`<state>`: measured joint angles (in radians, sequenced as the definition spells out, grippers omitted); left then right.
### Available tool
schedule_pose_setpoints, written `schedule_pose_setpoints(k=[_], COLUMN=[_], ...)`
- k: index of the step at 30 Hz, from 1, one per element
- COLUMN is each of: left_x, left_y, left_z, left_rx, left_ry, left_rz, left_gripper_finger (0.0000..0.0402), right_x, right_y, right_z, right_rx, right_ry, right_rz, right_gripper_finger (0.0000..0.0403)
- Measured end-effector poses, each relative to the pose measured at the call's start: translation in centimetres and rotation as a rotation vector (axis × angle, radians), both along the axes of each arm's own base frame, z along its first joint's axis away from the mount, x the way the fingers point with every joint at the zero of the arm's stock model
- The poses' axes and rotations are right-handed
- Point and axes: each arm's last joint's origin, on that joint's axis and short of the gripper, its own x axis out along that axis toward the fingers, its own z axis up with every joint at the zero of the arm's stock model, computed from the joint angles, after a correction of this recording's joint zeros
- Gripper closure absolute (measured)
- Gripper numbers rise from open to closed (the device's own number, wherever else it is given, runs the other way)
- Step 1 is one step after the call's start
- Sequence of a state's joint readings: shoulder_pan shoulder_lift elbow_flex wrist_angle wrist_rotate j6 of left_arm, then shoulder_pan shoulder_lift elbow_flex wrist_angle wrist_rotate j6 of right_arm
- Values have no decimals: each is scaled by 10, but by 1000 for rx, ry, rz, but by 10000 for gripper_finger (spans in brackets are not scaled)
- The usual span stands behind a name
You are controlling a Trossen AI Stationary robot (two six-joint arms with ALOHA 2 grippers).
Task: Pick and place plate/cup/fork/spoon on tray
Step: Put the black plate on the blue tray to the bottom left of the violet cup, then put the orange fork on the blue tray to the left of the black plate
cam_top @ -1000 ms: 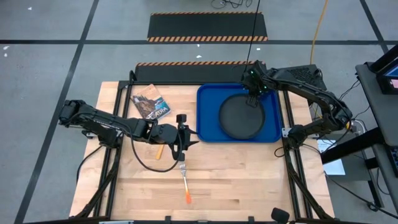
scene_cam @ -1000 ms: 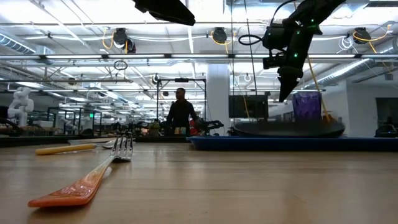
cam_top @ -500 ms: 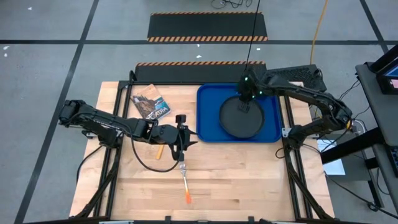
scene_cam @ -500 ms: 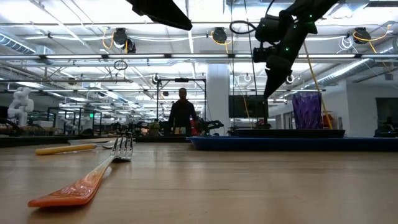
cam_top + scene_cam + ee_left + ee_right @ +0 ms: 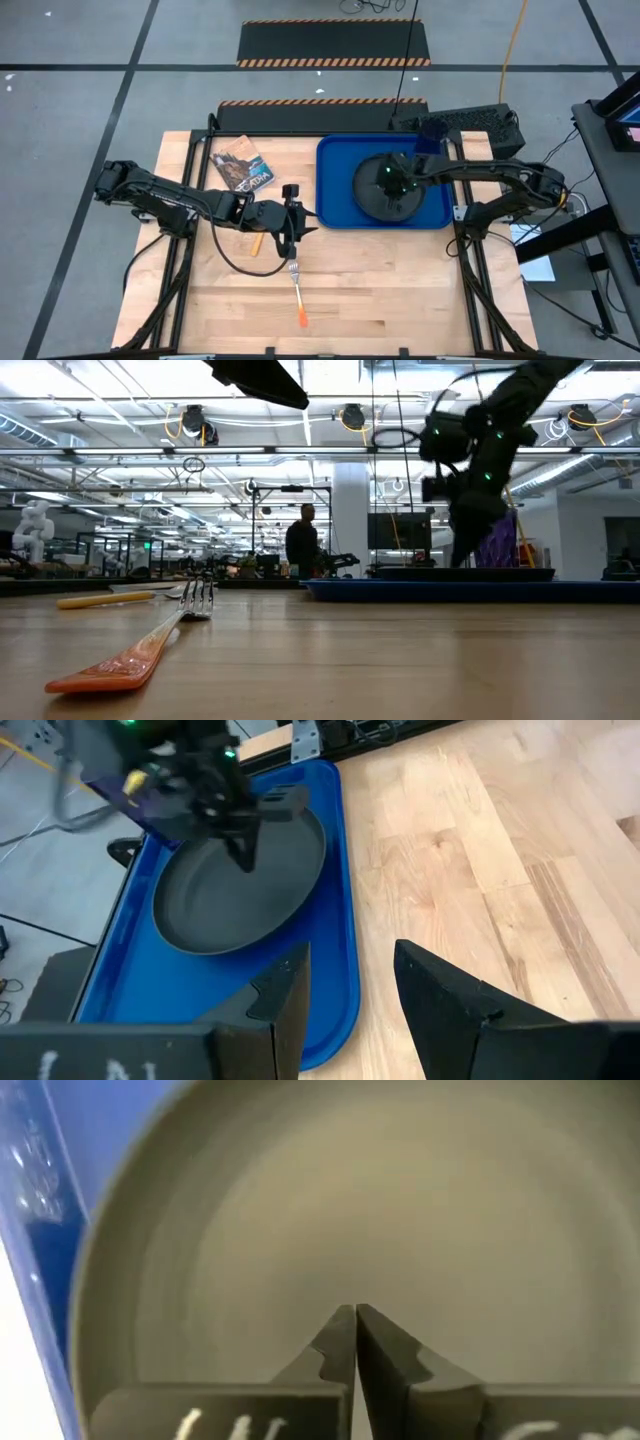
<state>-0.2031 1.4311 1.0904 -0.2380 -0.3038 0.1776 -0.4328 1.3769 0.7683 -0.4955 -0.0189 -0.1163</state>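
Note:
The black plate [image 5: 372,196] lies flat in the blue tray [image 5: 335,190] at the table's far right. My right gripper [image 5: 350,1320] is shut and points down over the plate's middle [image 5: 350,1230]; it also shows in the high view [image 5: 393,182] and in the left wrist view [image 5: 245,855]. The purple cup [image 5: 497,538] stands at the tray's far right corner [image 5: 428,147]. The fork [image 5: 297,292] lies on the bare table, its tines toward the far edge. The spoon's orange handle [image 5: 256,243] shows beside my left gripper [image 5: 350,985], which is open and empty left of the tray. My right gripper holds its shut fingertips [image 5: 342,1330] down at the middle of the plate's flat bottom, coming from above. I cannot tell whether they touch the plate or stop just over it.
A printed booklet [image 5: 242,168] lies at the table's far left. A black cable [image 5: 235,262] loops on the table near my left arm. A person [image 5: 303,545] stands in the room beyond the table. Bare wood [image 5: 400,290] stretches along the near right.
My right gripper has gone from the tray's far edge toward the near edge, over the plate's middle, and down close to it. In the low view the plate stood higher than the tray's rim a second ago and lies flat now.

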Motion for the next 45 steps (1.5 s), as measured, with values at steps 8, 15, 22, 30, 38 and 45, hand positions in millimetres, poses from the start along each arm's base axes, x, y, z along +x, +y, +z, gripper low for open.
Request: schedule_pose_setpoints(k=[8, 15, 22, 30, 38, 45], left_x=[-1, -1, -1, -1, -2, -2], left_y=[0, 0, 0, -1, -7, -18], left_z=[-2, -2, -2, -2, -1, 2], left_rx=[3, -11, -21, -32, -35, -46], left_ry=[20, 17, 15, 13, 4, -34], left_rz=[1, 10, 16, 20, 1, -33], left_gripper_finger=[252, 252, 252, 252, 252, 252], right_x=[-19, -24, -25, -27, -33, -36], right_y=[9, 8, 8, 8, 14, 35], right_z=[-26, -29, -29, -30, -14, 20], right_rx=[65, 20, 16, 17, 14, -9], right_ry=[75, 125, 141, 159, 77, -141], right_rz=[-61, -110, -119, -167, -225, -205], right_gripper_finger=[397, 397, 397, 402, 403, 403])
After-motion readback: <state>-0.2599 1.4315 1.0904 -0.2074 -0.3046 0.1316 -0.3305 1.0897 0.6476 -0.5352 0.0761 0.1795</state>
